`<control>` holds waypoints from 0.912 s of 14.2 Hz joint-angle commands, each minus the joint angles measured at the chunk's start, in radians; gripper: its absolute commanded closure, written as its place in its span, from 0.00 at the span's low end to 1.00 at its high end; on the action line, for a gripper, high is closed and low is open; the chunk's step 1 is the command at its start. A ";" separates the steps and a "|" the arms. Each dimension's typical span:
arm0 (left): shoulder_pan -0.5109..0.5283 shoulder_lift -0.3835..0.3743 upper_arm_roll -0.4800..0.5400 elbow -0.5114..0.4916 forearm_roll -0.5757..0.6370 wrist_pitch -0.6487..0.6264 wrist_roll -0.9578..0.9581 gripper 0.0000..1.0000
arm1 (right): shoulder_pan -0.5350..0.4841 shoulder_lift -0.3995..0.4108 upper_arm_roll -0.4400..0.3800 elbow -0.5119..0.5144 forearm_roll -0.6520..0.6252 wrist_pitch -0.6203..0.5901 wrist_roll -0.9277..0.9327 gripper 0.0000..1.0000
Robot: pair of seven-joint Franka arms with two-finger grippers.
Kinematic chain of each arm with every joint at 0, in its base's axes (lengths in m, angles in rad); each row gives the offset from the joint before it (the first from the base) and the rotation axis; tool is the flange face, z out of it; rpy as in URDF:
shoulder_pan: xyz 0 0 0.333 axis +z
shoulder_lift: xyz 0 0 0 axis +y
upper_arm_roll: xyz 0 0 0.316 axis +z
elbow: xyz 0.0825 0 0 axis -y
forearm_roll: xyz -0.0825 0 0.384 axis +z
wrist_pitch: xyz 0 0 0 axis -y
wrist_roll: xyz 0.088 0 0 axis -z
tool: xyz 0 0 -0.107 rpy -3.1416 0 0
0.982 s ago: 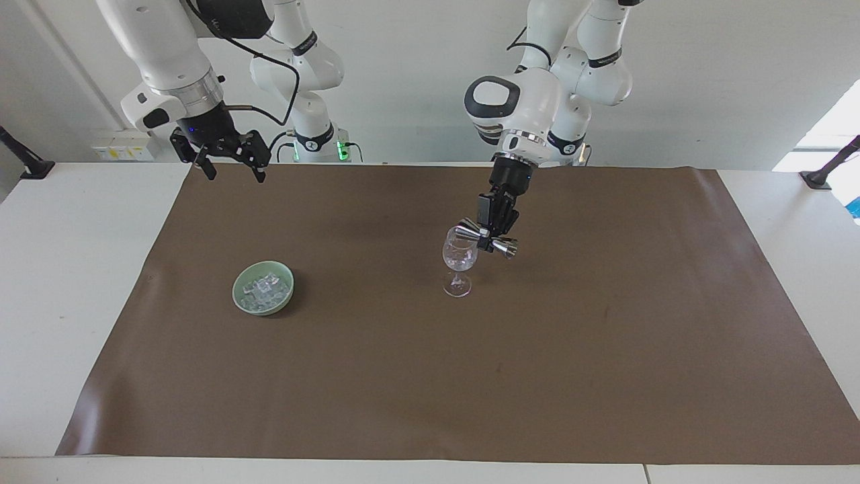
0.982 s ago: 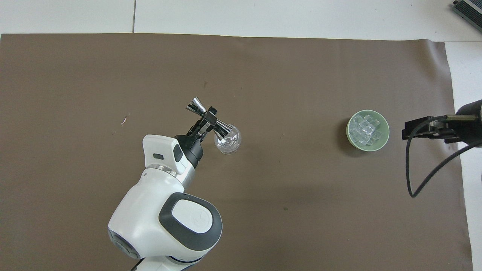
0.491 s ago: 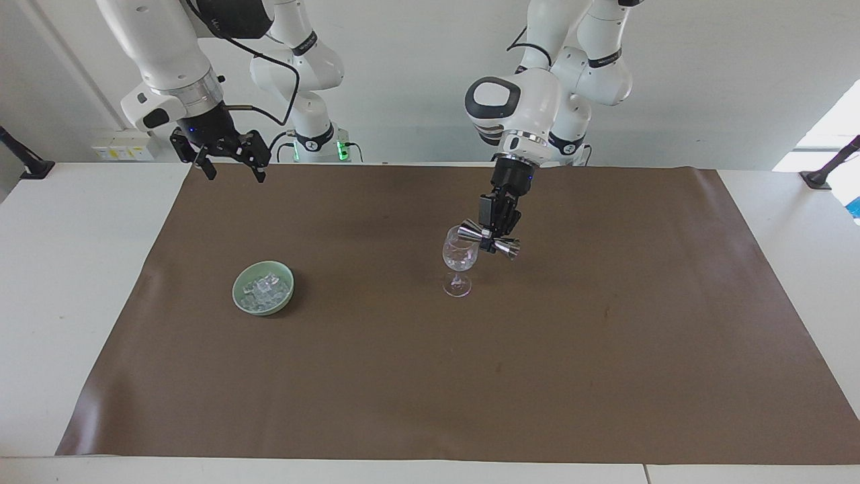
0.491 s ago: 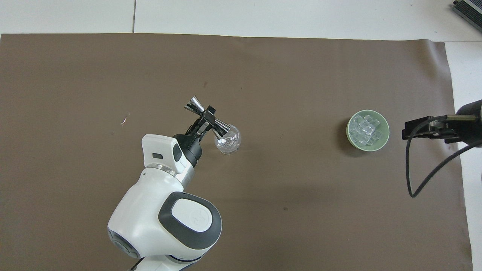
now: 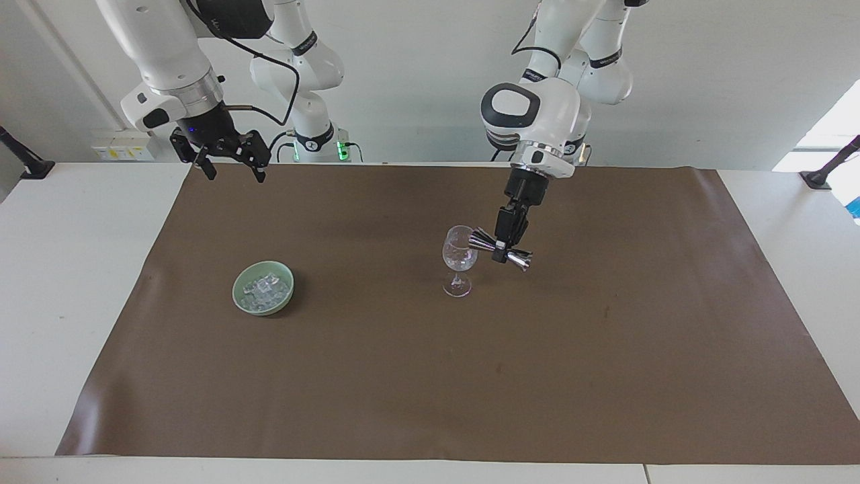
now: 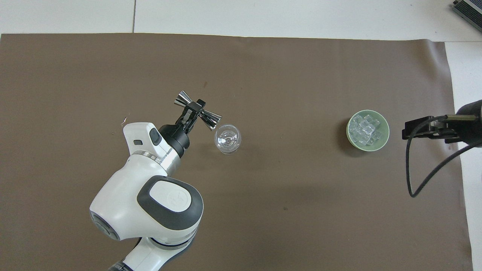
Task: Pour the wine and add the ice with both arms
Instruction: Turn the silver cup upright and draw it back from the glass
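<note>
A clear stemmed wine glass [image 5: 459, 259] [image 6: 227, 139] stands upright on the brown mat. My left gripper [image 5: 505, 246] [image 6: 192, 109] is shut on the waist of a silver double-cone jigger [image 5: 500, 249] [image 6: 197, 110], held tilted on its side in the air just beside the glass rim, toward the left arm's end. Ice cubes [image 5: 265, 288] [image 6: 364, 129] lie heaped in a pale green bowl [image 5: 242, 302] [image 6: 385, 138] toward the right arm's end. My right gripper [image 5: 228, 164] [image 6: 414, 129] hangs open and empty over the mat's edge near the robots and waits.
The brown mat [image 5: 430, 376] [image 6: 263, 67] covers most of the white table [image 5: 67, 282]. A black cable [image 6: 410, 177] loops from the right wrist. A black clamp [image 5: 823, 176] sits at the table's corner at the left arm's end.
My left gripper has drawn the jigger away from over the glass mouth, toward the left arm's end. The glass, the bowl and the right arm have not moved.
</note>
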 commanded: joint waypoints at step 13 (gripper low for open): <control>0.228 -0.088 0.000 -0.163 -0.028 -0.470 -0.415 1.00 | -0.076 -0.019 0.012 -0.024 0.017 0.027 -0.021 0.00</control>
